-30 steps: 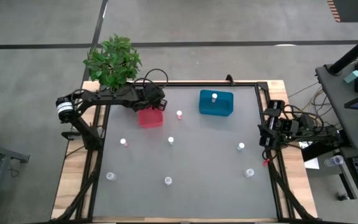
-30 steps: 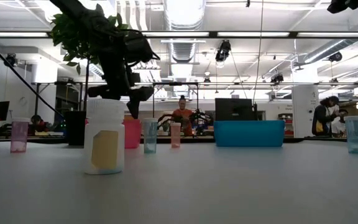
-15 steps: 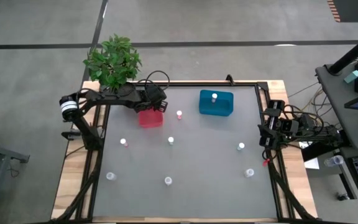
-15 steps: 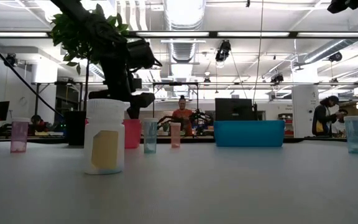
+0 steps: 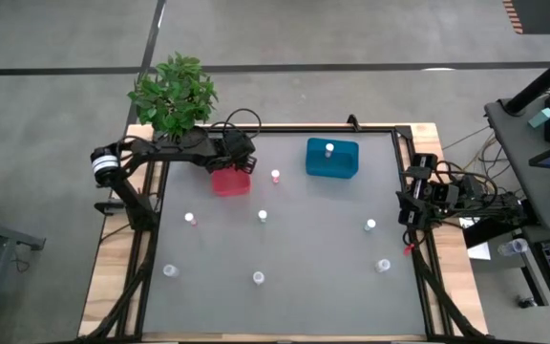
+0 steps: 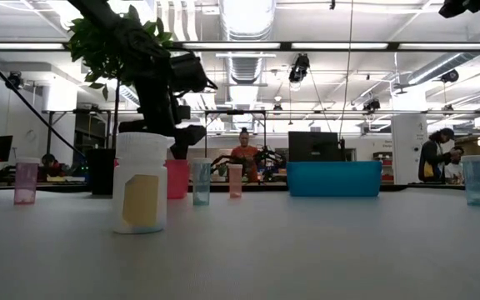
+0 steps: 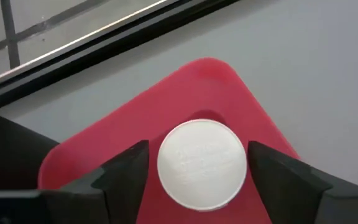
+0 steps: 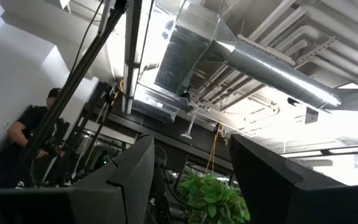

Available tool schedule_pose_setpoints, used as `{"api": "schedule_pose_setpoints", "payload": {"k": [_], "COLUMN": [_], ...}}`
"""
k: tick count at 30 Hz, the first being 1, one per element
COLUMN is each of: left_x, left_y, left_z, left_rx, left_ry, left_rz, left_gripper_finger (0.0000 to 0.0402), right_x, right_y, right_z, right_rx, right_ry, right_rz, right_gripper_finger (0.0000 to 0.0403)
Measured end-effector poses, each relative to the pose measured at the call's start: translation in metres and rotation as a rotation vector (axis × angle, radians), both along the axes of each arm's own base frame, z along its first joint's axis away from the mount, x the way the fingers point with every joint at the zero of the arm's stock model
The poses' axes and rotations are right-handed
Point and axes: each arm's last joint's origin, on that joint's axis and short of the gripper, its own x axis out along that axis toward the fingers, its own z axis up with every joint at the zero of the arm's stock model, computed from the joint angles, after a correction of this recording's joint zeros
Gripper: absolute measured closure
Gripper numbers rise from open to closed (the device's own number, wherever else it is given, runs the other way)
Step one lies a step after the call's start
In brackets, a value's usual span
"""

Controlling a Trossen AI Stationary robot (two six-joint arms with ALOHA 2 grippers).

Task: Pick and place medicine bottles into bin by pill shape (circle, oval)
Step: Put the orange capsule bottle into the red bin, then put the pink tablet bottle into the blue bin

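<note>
White-capped bottle [image 7: 202, 163] sits between the left gripper [image 7: 197, 171] fingers [image 7: 126, 168] above the red bin [image 7: 253, 118].

even, bright overhead light fills the high view, with faint shadows on the table [image 5: 285, 248]. in the low view ceiling lamps [image 6: 244, 12] glare and the background is soft. the left wrist view is slightly blurred.

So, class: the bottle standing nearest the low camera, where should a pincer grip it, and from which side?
Grip the near bottle across its white cap, descending from above. It stands upright on the table with open space around it, so a top-down approach looks unobstructed, and the round cap probably suits opposed fingers.
</note>
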Motion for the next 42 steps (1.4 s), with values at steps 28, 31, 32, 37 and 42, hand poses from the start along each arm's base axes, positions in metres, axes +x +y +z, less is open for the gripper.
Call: {"api": "schedule_pose_setpoints", "payload": {"k": [28, 31, 32, 37, 42], "left_x": [0.005, 0.005, 0.004, -0.001, -0.005], "left_y": [-0.135, -0.159, -0.167, -0.200, -0.218], "left_z": [0.105, 0.107, 0.108, 0.112, 0.113], "left_rx": [0.295, 0.322, 0.329, 0.340, 0.356], "left_ry": [-0.296, -0.272, -0.270, -0.291, -0.292], "left_rz": [-0.684, -0.840, -0.900, -1.172, -1.266], "left_gripper_finger": [0.0145, 0.0146, 0.0146, 0.0146, 0.0146], "right_x": [0.040, 0.061, 0.067, 0.088, 0.108], "right_y": [-0.003, -0.003, -0.003, -0.004, -0.004], "right_z": [0.013, 0.007, 0.005, 0.005, 0.014], "right_rx": [0.138, 0.184, 0.189, 0.255, 0.312], "right_ry": [0.235, 0.355, 0.395, 0.503, 0.615], "right_rz": [-0.047, -0.058, -0.060, -0.093, -0.086], "right_gripper_finger": [0.0203, 0.0203, 0.0203, 0.0203, 0.0203]}}
